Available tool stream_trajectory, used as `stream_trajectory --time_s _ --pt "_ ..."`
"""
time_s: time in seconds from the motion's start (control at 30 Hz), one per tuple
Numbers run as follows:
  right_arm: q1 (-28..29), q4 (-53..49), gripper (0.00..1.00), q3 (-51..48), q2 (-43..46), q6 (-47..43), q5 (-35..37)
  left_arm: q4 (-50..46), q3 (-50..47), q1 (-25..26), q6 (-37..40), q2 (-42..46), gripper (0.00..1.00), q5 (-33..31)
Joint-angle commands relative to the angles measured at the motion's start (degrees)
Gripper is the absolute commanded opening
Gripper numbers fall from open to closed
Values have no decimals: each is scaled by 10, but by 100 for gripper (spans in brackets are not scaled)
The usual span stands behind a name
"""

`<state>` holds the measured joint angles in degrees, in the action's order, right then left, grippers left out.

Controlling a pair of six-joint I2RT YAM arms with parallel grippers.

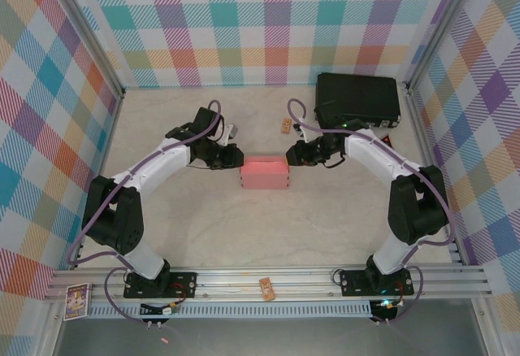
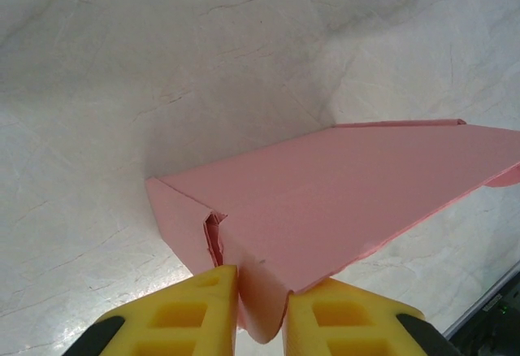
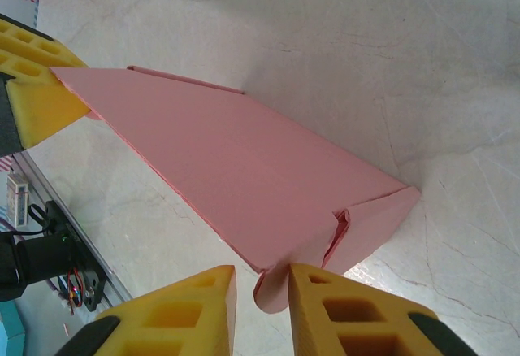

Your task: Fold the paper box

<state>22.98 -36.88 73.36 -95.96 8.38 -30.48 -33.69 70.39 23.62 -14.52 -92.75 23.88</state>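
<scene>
Top view: the paper box (image 1: pixel 265 173) lies not yet closed in the middle of the bench (image 1: pixel 325 226), with the left pincer (image 1: pixel 236 158) at one end and the right pincer (image 1: pixel 290 154) at the other. There is bare bench all round, and the black case (image 1: pixel 357 100) is well apart.
Left wrist: the left pincer (image 2: pixel 262 317) is clamped on the box's near-end tab.
Right wrist: the right pincer (image 3: pixel 262 311) is narrowly apart around the other end tab. One finger (image 3: pixel 341 315) touches the tab and a slim gap shows at the other finger.
</scene>
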Motion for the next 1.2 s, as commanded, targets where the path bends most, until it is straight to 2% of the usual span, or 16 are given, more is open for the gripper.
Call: stream_trajectory --time_s 0.0,0.33,0.77,1.17 --pt "7 6 24 -10 -10 5 -4 -28 15 8 11 -1 20 -9" --pt "9 14 22 -16 -12 11 -6 -30 18 8 14 4 21 -9" --pt "11 21 12 -27 -16 14 -3 -41 8 16 34 3 20 -26" --pt "13 19 12 -40 -13 10 2 -39 -7 21 44 13 15 -28"
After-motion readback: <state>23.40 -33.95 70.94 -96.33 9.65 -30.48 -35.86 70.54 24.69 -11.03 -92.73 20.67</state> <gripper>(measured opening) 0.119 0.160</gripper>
